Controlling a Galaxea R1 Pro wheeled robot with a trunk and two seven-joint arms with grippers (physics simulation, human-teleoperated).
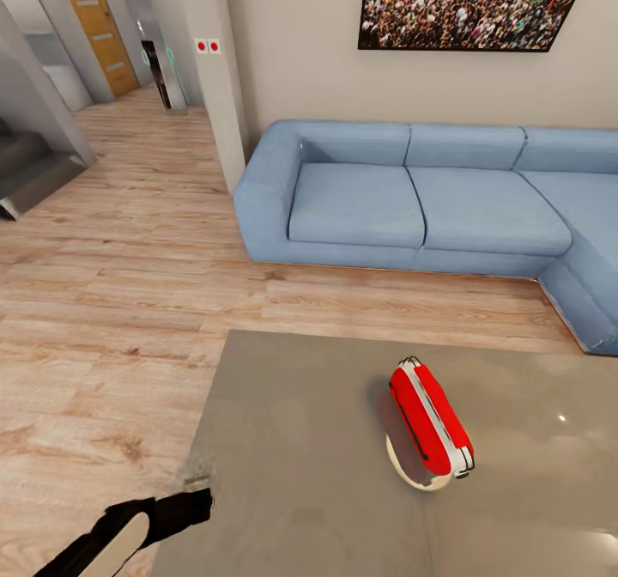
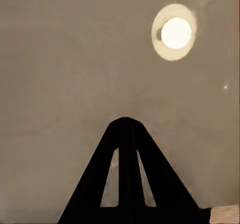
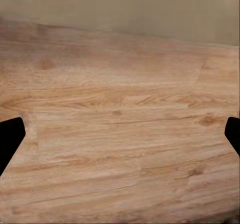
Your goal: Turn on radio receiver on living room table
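Left gripper (image 1: 184,506) lowest in head view, at near-left corner of table (image 1: 283,440); fingers pressed together, holding nothing. Right gripper (image 3: 120,134) over plank floor (image 3: 120,109), fingers spread wide, empty. Radio receiver (image 1: 427,420) mid-table, standing edge-on, well apart from both. Risk: narrow upright stance, so a hard or off-centre poke likely tips or skids it across glossy top.

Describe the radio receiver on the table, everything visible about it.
The radio receiver is a small, bright-red rounded box with white trim along its edges and glossy, plastic-looking sides. It stands on the glossy grey table, seen from above and set at a slant to the table's edges, mirrored faintly in the top. Only the table touches it; its dial cannot be seen.
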